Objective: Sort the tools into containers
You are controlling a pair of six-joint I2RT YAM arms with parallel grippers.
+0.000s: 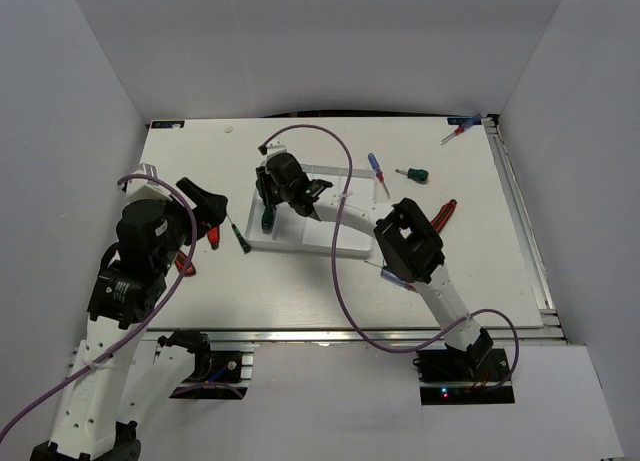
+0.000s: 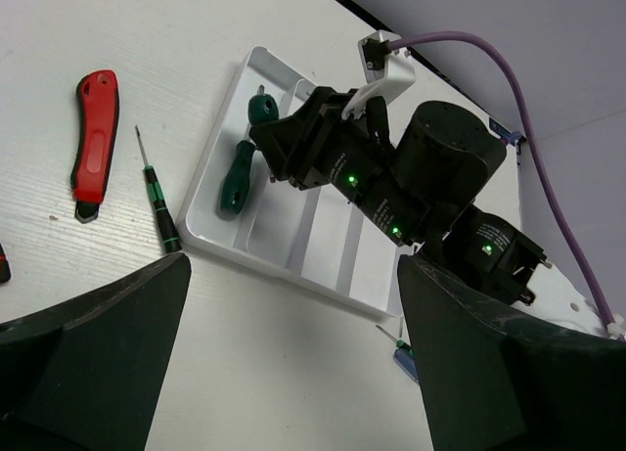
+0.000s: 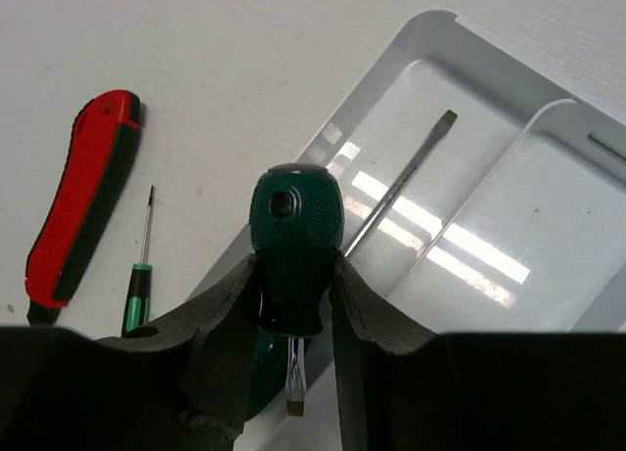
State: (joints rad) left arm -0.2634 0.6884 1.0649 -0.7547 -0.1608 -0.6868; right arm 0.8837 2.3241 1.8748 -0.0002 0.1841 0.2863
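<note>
My right gripper (image 1: 272,189) is shut on a stubby green-handled screwdriver (image 3: 291,244), blade pointing down, over the left end compartment of the white tray (image 1: 345,239). A second green-handled screwdriver (image 2: 236,175) lies in that compartment; its shaft (image 3: 399,182) shows in the right wrist view. My left gripper (image 1: 205,206) is open and empty, above the table left of the tray; its fingers (image 2: 98,358) frame bare table. A red-and-black tool (image 2: 95,138) and a thin green-and-black precision driver (image 2: 156,199) lie left of the tray.
Right of the tray lie a blue-and-red screwdriver (image 1: 378,171), a small green one (image 1: 414,174) and a red utility knife. Another screwdriver lies at the far right corner (image 1: 460,129). A blue-handled driver (image 2: 406,358) lies by the tray's near corner. White walls surround the table.
</note>
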